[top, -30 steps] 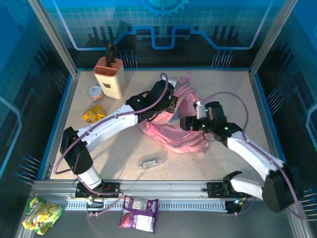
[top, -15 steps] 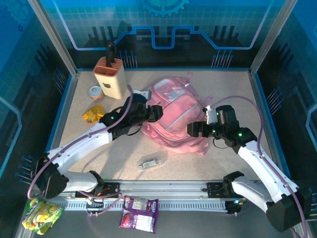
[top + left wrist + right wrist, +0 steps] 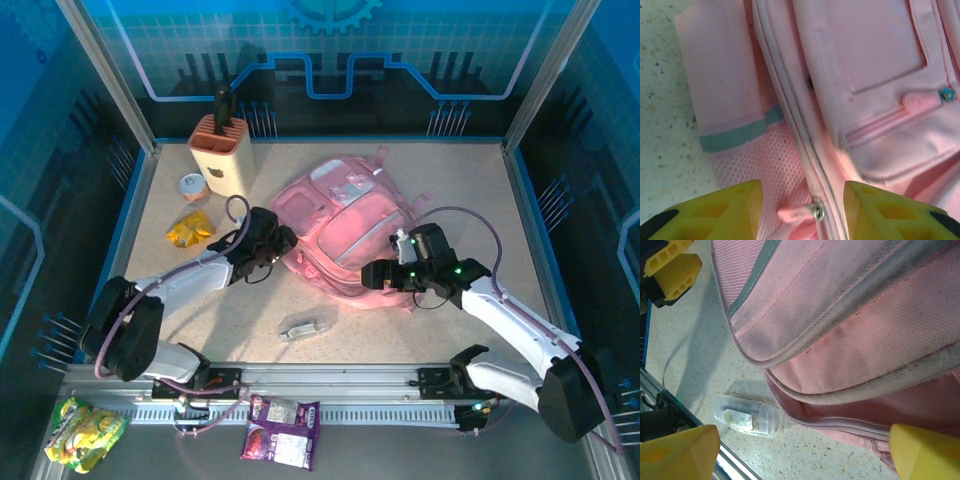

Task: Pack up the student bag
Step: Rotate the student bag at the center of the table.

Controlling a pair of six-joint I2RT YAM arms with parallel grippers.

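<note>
The student bag [image 3: 345, 225], a large pink backpack, lies flat in the middle of the table, pockets facing up. My left gripper [image 3: 287, 241] sits at its left edge. In the left wrist view that gripper [image 3: 802, 212] stands open, with a metal zipper pull [image 3: 815, 210] and its pink tab between the yellow fingers [image 3: 720, 210], untouched by either one. My right gripper [image 3: 369, 275] hovers at the bag's near right edge. In the right wrist view it [image 3: 800, 455] is wide open over the table beside the bag's seam [image 3: 840, 415].
A clear plastic case [image 3: 306, 326] lies on the table just in front of the bag, also in the right wrist view [image 3: 747, 415]. A beige holder [image 3: 222, 155], a small jar [image 3: 192, 186] and a yellow packet [image 3: 190, 228] stand at the back left. Snack packets [image 3: 283, 430] lie beyond the front rail.
The bag, bunched up and raised a second ago, now lies flat. My left gripper has opened and drawn back to the bag's left edge. The right gripper has widened and shifted toward the near edge.
</note>
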